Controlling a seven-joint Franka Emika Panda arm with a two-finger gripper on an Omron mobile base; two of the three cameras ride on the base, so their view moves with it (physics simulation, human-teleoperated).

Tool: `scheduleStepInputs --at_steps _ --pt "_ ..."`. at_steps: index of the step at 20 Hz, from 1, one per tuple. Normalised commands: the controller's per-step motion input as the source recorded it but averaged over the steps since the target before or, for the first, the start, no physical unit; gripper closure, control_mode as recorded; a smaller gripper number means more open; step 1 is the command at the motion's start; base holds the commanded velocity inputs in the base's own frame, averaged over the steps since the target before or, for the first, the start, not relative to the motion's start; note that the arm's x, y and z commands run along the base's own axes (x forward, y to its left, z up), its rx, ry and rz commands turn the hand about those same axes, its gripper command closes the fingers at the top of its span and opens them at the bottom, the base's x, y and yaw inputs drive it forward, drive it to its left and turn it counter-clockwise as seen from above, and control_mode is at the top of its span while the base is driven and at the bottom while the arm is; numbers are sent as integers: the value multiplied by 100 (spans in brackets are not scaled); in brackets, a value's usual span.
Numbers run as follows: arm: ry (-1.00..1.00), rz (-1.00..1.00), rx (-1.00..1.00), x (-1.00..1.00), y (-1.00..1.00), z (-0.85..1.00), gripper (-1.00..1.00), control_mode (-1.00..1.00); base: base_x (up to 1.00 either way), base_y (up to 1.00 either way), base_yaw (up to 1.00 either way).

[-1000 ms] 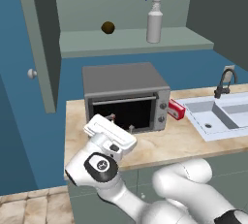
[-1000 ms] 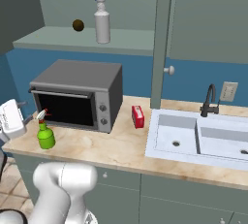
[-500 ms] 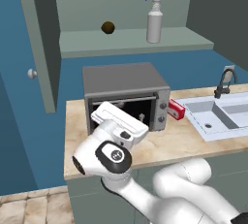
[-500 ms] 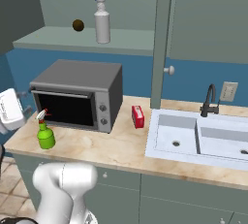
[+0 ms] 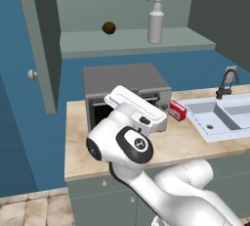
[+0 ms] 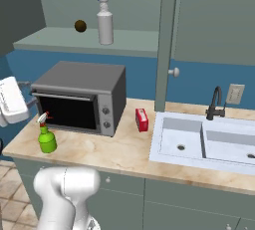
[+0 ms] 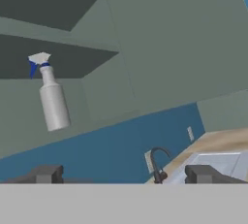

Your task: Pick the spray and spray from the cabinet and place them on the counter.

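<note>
Well above-left of gripper (image 7: 121, 175): grey spray (image 7: 52, 101)

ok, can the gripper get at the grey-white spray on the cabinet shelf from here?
Probably yes. The gripper is open and empty, the cabinet door is open, and the grey-white spray stands upright near the shelf's front with only a small brown ball well aside.

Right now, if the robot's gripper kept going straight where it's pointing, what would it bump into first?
Probably the blue wall under the cabinet, judging by the hand view; the open gripper holds nothing. Depth is unclear.
</note>
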Motion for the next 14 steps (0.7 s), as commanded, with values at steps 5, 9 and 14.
scheduleStepInputs --at_steps 5,9,14 --pt "0 1 4 -22 -18 54 -100 -100 0 0 0" --pt "0 1 0 -20 -13 52 -100 -100 0 0 0" --pt "0 2 1 -23 -18 49 -100 -100 0 0 0"
